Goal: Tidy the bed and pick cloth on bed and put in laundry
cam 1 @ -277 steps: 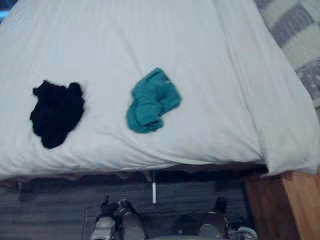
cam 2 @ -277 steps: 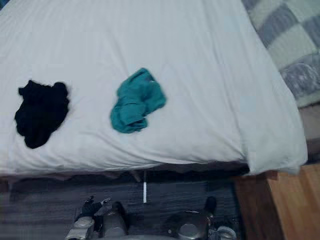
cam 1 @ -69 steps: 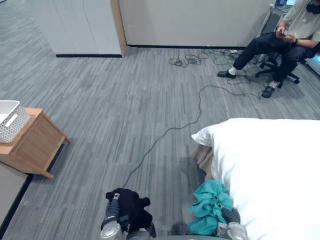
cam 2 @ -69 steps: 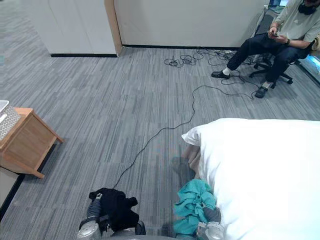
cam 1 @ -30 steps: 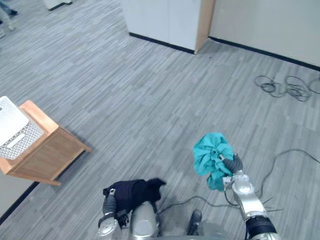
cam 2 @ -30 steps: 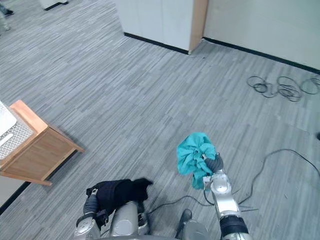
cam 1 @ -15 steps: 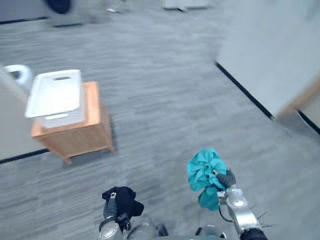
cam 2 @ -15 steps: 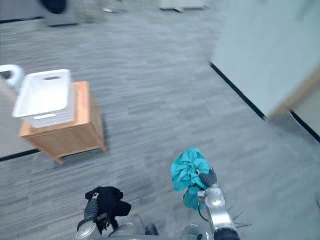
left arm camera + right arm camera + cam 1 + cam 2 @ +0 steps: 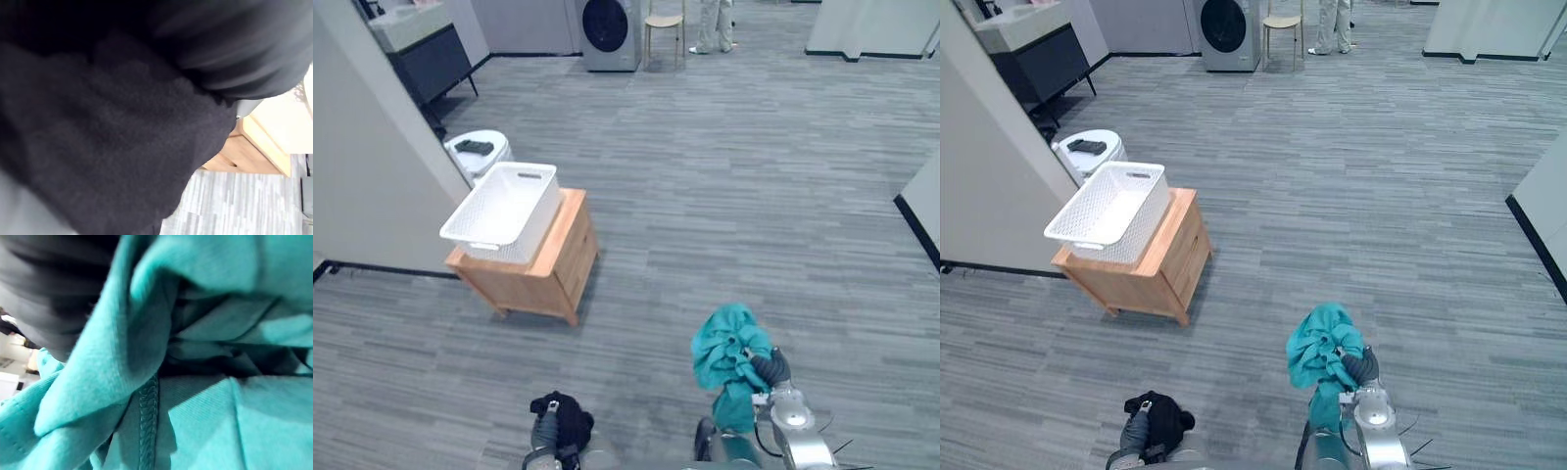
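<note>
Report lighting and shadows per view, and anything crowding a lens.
Left eye view: even room light; the wooden stand throws a soft shadow on the carpet. Left wrist view: black cloth sits close against the camera. Right wrist view: teal cloth close up, deep shadow in its folds.

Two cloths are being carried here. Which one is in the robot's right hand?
The teal cloth, bunched in the right hand. The other one, the black cloth, is clutched in the left hand, closer to the body.
</note>
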Motion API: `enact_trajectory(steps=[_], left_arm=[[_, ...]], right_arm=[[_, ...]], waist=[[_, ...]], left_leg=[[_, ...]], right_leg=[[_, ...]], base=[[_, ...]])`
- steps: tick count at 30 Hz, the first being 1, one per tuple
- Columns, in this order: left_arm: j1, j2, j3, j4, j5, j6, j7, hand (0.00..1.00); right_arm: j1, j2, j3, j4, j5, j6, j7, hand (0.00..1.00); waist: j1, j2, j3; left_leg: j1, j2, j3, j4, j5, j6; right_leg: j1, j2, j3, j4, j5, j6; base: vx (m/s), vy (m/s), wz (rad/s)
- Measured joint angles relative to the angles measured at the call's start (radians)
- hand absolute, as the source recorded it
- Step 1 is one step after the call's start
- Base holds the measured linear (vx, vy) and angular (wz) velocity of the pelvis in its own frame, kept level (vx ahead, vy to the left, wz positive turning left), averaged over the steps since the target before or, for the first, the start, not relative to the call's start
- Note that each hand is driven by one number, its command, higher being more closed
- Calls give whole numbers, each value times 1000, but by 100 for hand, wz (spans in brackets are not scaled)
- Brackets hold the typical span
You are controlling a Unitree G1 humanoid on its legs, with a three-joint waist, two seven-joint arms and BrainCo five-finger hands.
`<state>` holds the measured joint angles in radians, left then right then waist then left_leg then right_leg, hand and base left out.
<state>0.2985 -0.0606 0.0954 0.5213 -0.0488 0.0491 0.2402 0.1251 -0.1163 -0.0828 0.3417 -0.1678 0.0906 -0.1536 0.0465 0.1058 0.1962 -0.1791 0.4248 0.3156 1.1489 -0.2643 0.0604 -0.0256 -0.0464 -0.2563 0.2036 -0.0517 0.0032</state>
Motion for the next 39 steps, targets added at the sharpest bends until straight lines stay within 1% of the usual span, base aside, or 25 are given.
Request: enact_trajectory(steps=[2, 4, 5, 8, 9, 11, 12, 13, 14, 15, 16, 18, 20, 23, 24, 26, 29, 30, 31, 32, 33, 34, 35, 38, 39], left_arm=[[-9, 1, 7, -29, 0, -8, -4, 100], [-16, 1, 8, -56, 1, -10, -23, 100], [-23, 1, 6, -69, 2, -10, -25, 100], [-20, 1, 10, -99, 2, -9, -23, 100], [-19, 1, 22, -103, 3, -8, -23, 100], [-9, 1, 31, -103, 3, -3, -24, 100], [-9, 1, 39, -103, 2, -1, -24, 100], [-10, 1, 53, -104, 2, 8, -23, 100], [-14, 2, 55, -104, 1, 13, -21, 100], [-27, 8, 46, -104, 1, 18, -19, 100], [-37, 13, 30, -108, 1, 17, -15, 100], [-48, 32, 4, -138, 2, 14, -14, 100], [-87, 61, -19, -144, 5, 4, -13, 100], [-133, 67, -30, -121, 25, -1, -3, 100], [-137, 76, -44, -101, 25, -8, 3, 100], [-124, 97, -56, -85, 34, -10, 2, 100], [-46, 136, -30, -96, 52, -17, 5, 100], [-17, 110, -5, -88, 58, -14, 4, 100], [-10, 80, -4, -89, 58, -14, 6, 100], [-7, 64, -5, -89, 58, -14, 7, 100], [0, 36, 0, -87, 56, -13, 9, 100], [2, 13, -1, -89, 56, -12, 4, 100], [1, 5, -2, -92, 57, -12, 0, 100], [-4, 3, -5, -132, 63, -14, -13, 100], [-11, 3, -7, -134, 64, -16, -18, 100]], right_arm=[[-20, -1, -16, -20, 0, -1, 2, 100], [-38, -10, -35, -21, -1, -1, 3, 100], [-42, -15, -48, -21, -3, -1, 2, 100], [-57, -29, -48, -21, -15, 0, 1, 100], [-63, -16, -44, -21, -27, 0, 1, 100], [-62, 2, -30, -21, -36, 0, 2, 100], [-72, 14, -19, -21, -42, -1, 4, 100], [-79, 29, -14, -21, -44, -2, 5, 100], [-77, 38, -14, -21, -49, -3, 5, 100], [-71, 54, -12, -16, -52, -2, 8, 100], [-66, 60, 0, -15, -52, -2, 12, 100], [-69, 65, 27, -18, -52, -7, 23, 100], [-61, 72, 36, -52, -48, -12, 24, 100], [-57, 70, 20, -55, -46, -25, 24, 100], [-55, 69, 13, -54, -43, -25, 24, 100], [-38, 70, 10, -55, -39, -25, 24, 100], [51, 78, 17, -122, -38, -22, 25, 100], [55, 59, 25, -148, -35, -23, 25, 100], [55, 48, 17, -178, -30, -23, 20, 100], [58, 41, 15, -198, -29, -24, 20, 100], [61, 33, 17, -225, -26, -26, 21, 100], [47, 31, 11, -231, -26, -27, 20, 100], [35, 31, 10, -231, -26, -30, 20, 100], [-10, 32, 6, -231, -27, -42, 24, 100], [-17, 30, 7, -230, -28, -42, 26, 100]], waist=[[4, -15, 7], [7, -18, 7], [6, -25, 3], [23, -25, 3], [28, -44, -6], [23, -87, -26], [27, -107, -25], [19, -121, -25], [16, -127, -26], [0, -121, -21], [-11, -104, -11], [-26, -89, -6], [-37, -91, -6], [-40, -99, -9], [-40, -105, -2], [-45, -107, 13], [-40, -159, -15], [-47, -118, -21], [-66, -79, -26], [-76, -71, -24], [-83, -59, -15], [-72, -58, -14], [-61, -60, -13], [-41, -57, -13], [-29, -50, -16]], left_leg=[[-55, -76, 83, -189, -19, -38], [-69, -157, 274, -563, 4, -70], [-58, -202, 454, -794, 39, -85], [-57, -198, 617, -881, 48, -81], [-43, -210, 616, -875, 106, 42], [-19, -230, 611, -861, 110, 107], [5, -253, 589, -868, 94, 125], [31, -279, 558, -875, 80, 123], [50, -296, 535, -880, 72, 126], [105, -329, 472, -905, 67, 123], [167, -346, 401, -928, 67, 122], [229, -366, 287, -972, 73, 109], [246, -386, 160, -1005, 81, 89], [274, -410, -12, -1033, 78, 48], [296, -411, -61, -1029, 64, 24], [336, -405, -126, -1026, 36, -17], [383, -368, -236, -938, -86, -102], [370, -280, -242, -838, -113, -108], [276, -205, -189, -655, -94, -73], [225, -153, -140, -556, -67, -35], [166, -46, 26, -414, -40, -30], [165, -26, 137, -397, -51, -42], [156, -42, 168, -407, -58, -48], [84, -209, 128, -579, -62, -61], [87, -274, 68, -763, -1, -101]], right_leg=[[64, -6, -10, -60, -13, -10], [132, -4, -47, -128, -35, 1], [180, 1, -86, -163, -45, 30], [252, 36, -127, -205, -66, 64], [300, 32, -145, -211, -87, 96], [293, -17, -170, -100, -120, 149], [208, -74, -179, 156, -138, 177], [101, -151, -168, 445, -82, 174], [41, -185, -145, 595, -67, 164], [-19, -225, -120, 791, -71, 161], [-35, -242, -137, 840, -93, 129], [-84, -248, -150, 778, -146, 98], [-156, -219, -81, 519, -168, 97], [-212, -165, 180, -5, -60, 170], [-239, -165, 264, -46, -39, 209], [-246, -167, 332, -59, -30, 226], [-207, -162, 344, 12, -56, 143], [-187, -111, 300, 61, -19, 182], [-153, -90, 225, 43, -2, 153], [-127, -78, 190, 23, 14, 130], [-63, -44, 151, -19, 51, 78], [-22, -29, 144, -46, 41, 54], [-11, -28, 145, -55, 38, 46], [4, -27, 157, -73, 44, 40], [13, -24, 179, -74, 43, 42]], base=[[409, -158, 8], [533, -98, 40], [623, -59, 60], [475, -7, 37], [699, 87, 44], [653, 149, 50], [470, 208, 46], [691, 291, 55], [567, 209, 112], [692, 216, 165], [582, 145, 188], [506, 7, 189], [437, -146, 198], [417, -301, 175], [394, -347, 156], [394, -396, 136], [437, -507, 132], [463, -524, 120], [427, -495, 124], [362, -465, 113], [430, -507, 72], [426, -449, 41], [336, -243, -11], [263, -126, -34], [222, -13, -39]])
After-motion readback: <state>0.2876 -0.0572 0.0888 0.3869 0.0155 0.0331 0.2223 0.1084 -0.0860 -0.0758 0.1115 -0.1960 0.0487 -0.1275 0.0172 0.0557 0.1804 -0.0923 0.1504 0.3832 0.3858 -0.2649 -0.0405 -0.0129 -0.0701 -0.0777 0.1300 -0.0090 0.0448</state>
